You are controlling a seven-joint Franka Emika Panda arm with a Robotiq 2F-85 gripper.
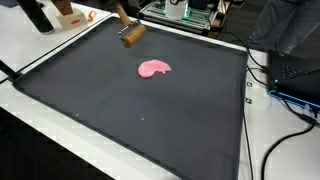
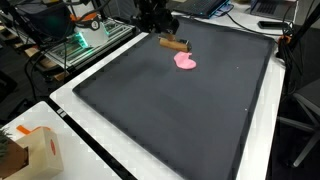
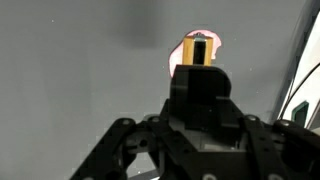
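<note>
- Gripper (image 3: 198, 72) up close in the wrist view: the dark fingers are drawn together at centre frame and pinch a wooden roller (image 3: 198, 48) at their tip.
- Only a small yellow-brown end of that roller shows past the fingers here; the rest is hidden by them.
- Peeking out just behind the roller is a pink blob (image 3: 181, 52), mostly covered.
- In one exterior view the gripper (image 1: 122, 20) (image 2: 158, 24) comes down at a slant near the far edge of the black mat (image 1: 120, 100).
- The wooden roller (image 1: 131, 34) (image 2: 175, 44) hangs at its end, well above the mat.
- The pink blob (image 1: 154, 68) (image 2: 185, 61) lies flat on the mat near the roller, and an exterior view shows a strip of bare mat between the two.
- The mat (image 2: 170, 120) covers most of a white table (image 1: 40, 110).
- Farther out, cables (image 1: 262, 70) trail over the table beside the mat's edge in an exterior view.
- A cardboard box (image 2: 35, 150) sits on a table corner, well apart from the gripper.
- Beyond the mat stands a metal frame (image 2: 85, 45) with a green glow inside.
</note>
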